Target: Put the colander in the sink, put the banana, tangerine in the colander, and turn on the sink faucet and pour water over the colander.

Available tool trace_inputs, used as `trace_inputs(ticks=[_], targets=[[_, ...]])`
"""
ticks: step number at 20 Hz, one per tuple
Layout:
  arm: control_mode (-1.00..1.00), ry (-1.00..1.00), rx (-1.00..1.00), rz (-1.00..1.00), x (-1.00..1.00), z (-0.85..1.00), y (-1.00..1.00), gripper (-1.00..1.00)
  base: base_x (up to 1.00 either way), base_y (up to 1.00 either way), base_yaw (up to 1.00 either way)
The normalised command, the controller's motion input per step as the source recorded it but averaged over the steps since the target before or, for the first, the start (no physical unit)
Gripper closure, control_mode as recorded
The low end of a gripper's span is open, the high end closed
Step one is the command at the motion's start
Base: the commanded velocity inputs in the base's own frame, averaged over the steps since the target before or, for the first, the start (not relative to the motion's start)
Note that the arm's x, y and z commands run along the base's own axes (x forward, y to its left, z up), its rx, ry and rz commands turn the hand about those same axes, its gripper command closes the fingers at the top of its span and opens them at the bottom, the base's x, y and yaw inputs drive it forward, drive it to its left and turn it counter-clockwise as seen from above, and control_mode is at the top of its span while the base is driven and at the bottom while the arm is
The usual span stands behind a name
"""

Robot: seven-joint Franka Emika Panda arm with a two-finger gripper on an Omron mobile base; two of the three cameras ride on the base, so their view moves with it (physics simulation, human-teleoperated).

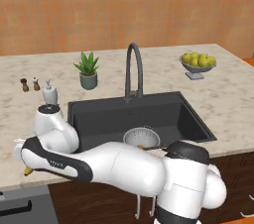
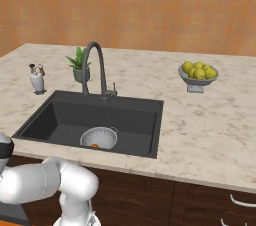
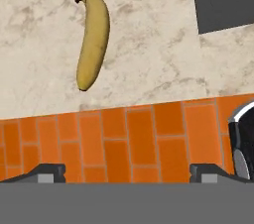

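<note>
One fruit was left out — the banana (image 3: pixel 93 42) lay on the worktop (image 3: pixel 149 54) near its front edge, left of the sink (image 1: pixel 139 116). The fingers (image 3: pixel 127 172) stood wide open and empty; a clumsy approach risked nudging it off onto the floor.

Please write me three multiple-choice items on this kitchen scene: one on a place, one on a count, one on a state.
1. Where does the colander stand?
A. in the sink
B. beside the fruit bowl
C. on the floor

2. How many bananas lie on the counter in the hand view?
A. three
B. one
C. none

3. How does the claw stand?
A. shut on the banana
B. shut on the faucet
C. open, holding nothing

Answers:
1 A: both base views show it on the basin floor.
2 B: a single banana lies there.
3 C: its tips stand far apart, away from the banana.
</note>
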Motion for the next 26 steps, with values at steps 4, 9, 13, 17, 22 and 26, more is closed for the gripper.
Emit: trace_inputs(ticks=[4,9,13,17,22,26], targets=[[-1.0,0.0,-0.07,-0.16,0.46,-0.27,0.75,-1.0,0.0,0.0,0.0],[-1.0,0.0,-0.15,-0.17,0.52,-0.16,0.5,-1.0,0.0,0.0,0.0],[-1.0,0.05,-0.18,-0.17,0.64,-0.28,0.16,-1.0,0.0,0.0,0.0],[-1.0,0.09,-0.18,-0.13,0.44,-0.39,0.0,-1.0,0.0,0.0,0.0],[-1.0,0.11,-0.11,-0.07,0.06,-0.5,-0.08,-1.0,0.0,0.0,0.0],[-1.0,0.07,-0.01,-0.01,0.0,-0.56,-0.31,-1.0,0.0,0.0,0.0]])
